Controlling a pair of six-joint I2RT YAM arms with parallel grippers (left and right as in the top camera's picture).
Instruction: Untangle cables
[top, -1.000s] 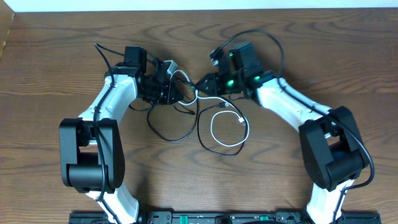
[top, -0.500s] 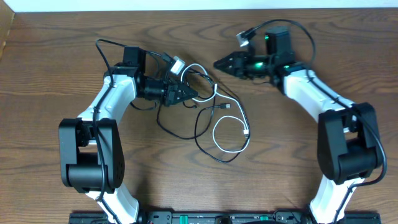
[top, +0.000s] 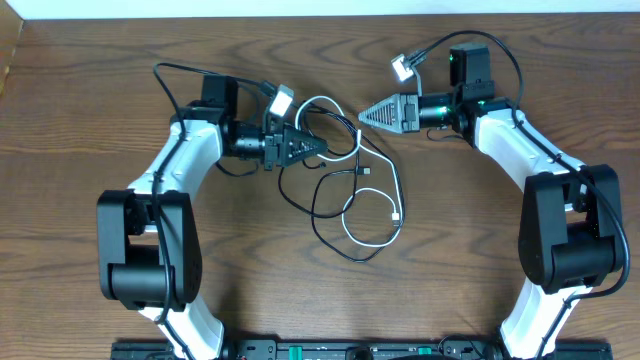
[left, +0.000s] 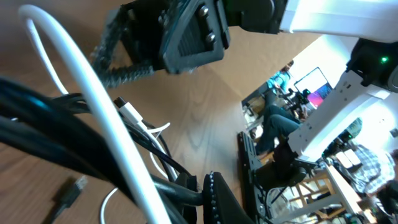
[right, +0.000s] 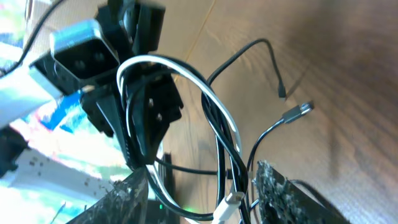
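A: Nearest us, the white cable (top: 344, 218) lies looped on the table (top: 90, 260); a black cable (top: 316, 200) crosses it; both run on to the arms.

B: Further back, the left gripper (top: 318, 146) is clamped tight on both; the right gripper (top: 364, 117) faces it, jaws part-spread; both strands pass through the gap, pinched by nothing I can see.
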